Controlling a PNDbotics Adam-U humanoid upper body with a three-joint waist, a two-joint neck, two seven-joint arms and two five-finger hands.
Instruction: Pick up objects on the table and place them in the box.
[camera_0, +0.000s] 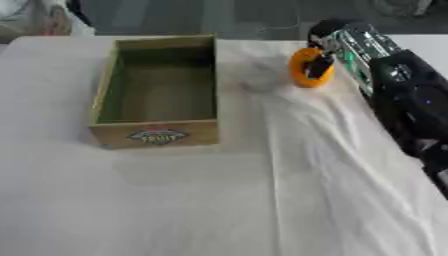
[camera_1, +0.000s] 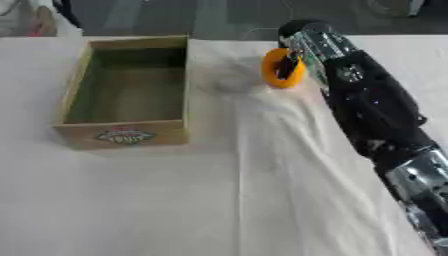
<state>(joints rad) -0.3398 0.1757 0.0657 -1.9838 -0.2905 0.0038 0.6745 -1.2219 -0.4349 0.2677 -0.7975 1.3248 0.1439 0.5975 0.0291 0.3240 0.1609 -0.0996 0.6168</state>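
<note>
White cloth covers the table nearest me, soft and rumpled, with one long crease running up the middle and fanned folds toward the right. I see no objects lying on that near stretch.

My right arm comes in from the lower right corner — glossy black shell with a silver joint low down and a shiny metallic section near the wrist — and reaches diagonally up across the cloth.

Left of centre and farther back sits the box, a rectangular open-topped crate of pale wood, its inner walls greenish, a colourful label on the near wall. Its inside shows only bare floor.

Farthest along, at the end of the arm, my right hand has its dark fingers curled onto an orange object — rounded, smooth, about oval in outline. It is well right of the box, near the level of the box's far end, low over the cloth; whether it touches the cloth I cannot tell. A faint grey shadow lies on the cloth between it and the box.

My left hand does not show in either view.
</note>
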